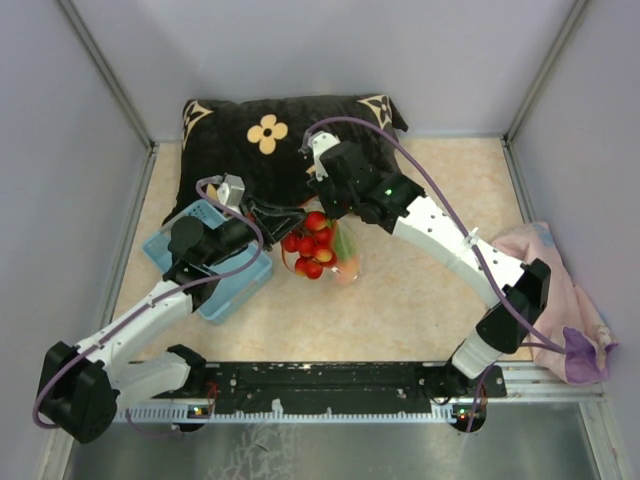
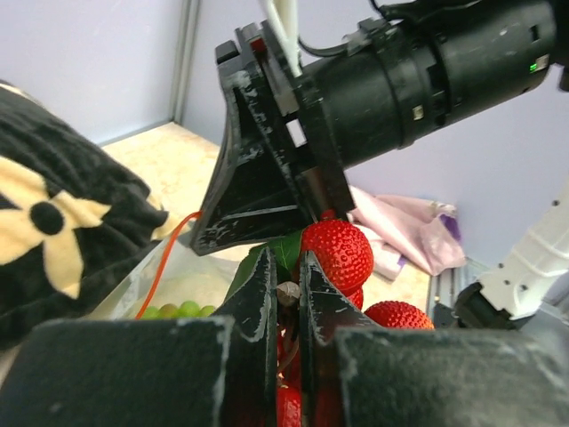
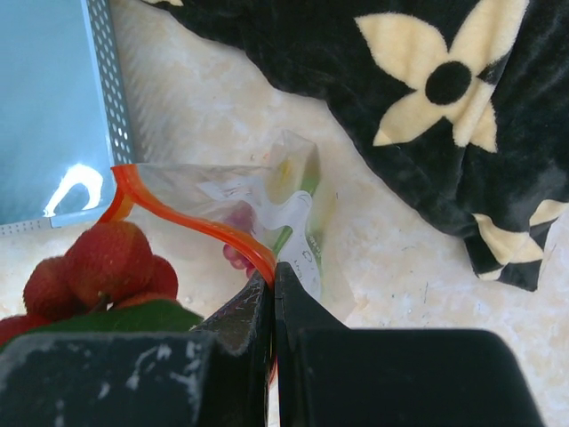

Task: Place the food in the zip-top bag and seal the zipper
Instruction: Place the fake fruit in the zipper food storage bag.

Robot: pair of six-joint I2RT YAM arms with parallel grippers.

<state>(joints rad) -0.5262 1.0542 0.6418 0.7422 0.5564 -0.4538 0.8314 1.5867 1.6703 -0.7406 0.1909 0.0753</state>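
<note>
The right gripper (image 3: 273, 271) has its jaws pressed together on the zipper (image 3: 178, 209), pinching the red-orange strip at one end. From there the strip runs up and left toward the basket (image 3: 102, 89) in a shallow bow, so the zip-top bag (image 3: 293, 205) hangs with its mouth gaping. The left gripper (image 2: 287, 267) shows only a slit between its jaws, which nip a small brownish nub at the top of the red fruit (image 2: 338, 249), apparently the bunch's stem. The bumpy red fruit and a glossy green leaf (image 2: 271, 258) sit at the bag's opening, with green grapes (image 2: 173, 310) behind the crinkly clear film. Seen from above, the bag lies mid-table between both grippers. The left arm stretches high over the light blue latticed basket, and the right arm rises from its base, bends at the elbow and angles back down to the bag. A black plush pillow (image 3: 462, 107) with cream flowers lies behind, and a pink cloth (image 1: 570, 290) is crumpled at the right wall.
</note>
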